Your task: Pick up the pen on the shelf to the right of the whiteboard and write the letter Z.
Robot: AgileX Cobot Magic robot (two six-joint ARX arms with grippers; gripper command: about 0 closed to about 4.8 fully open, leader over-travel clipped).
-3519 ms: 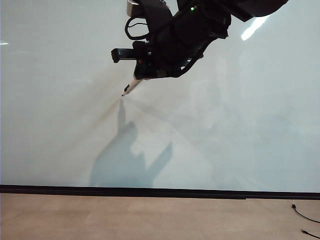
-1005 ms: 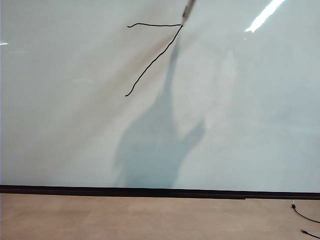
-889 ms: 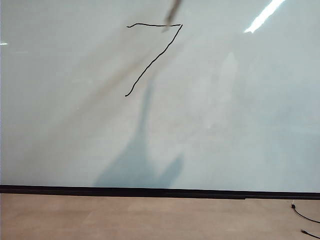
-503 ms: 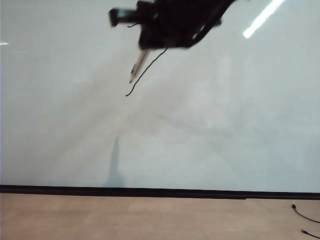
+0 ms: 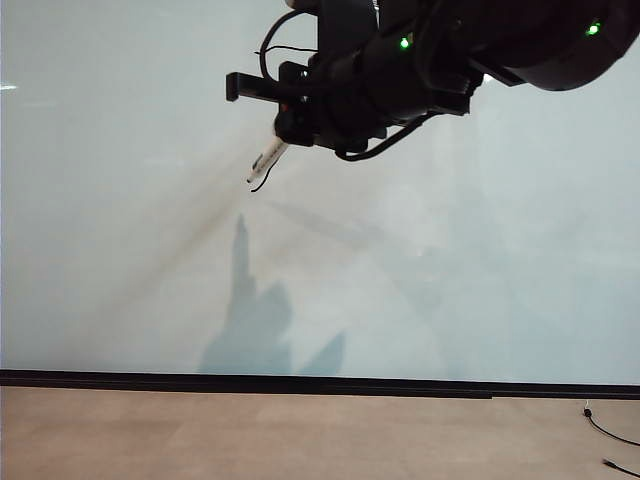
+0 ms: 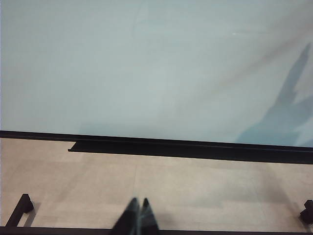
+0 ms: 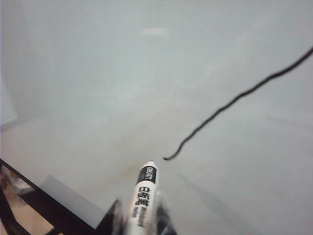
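- The right hand (image 5: 283,135) is clamped tight on the pen (image 5: 266,160), which juts from it toward seven o'clock in the exterior view.
- In the right wrist view the pen (image 7: 142,196) sits between the two fingers (image 7: 113,218), its dark tip just beside the lower end of the drawn black stroke (image 7: 234,100); whether it touches the board I cannot tell.
- That stroke and the left part of the top one are all of the letter Z showing; the rest is hidden behind the arm.
- The whiteboard (image 5: 120,250) has wide open surface from three round to nine o'clock of the pen, down to its black lower strip (image 5: 300,382).
- The right arm reaches in from one o'clock, bulky and dark.
- The left hand (image 6: 136,219) hangs low over the tan bench (image 6: 195,191), fingers pressed together, holding nothing, well apart from the board.
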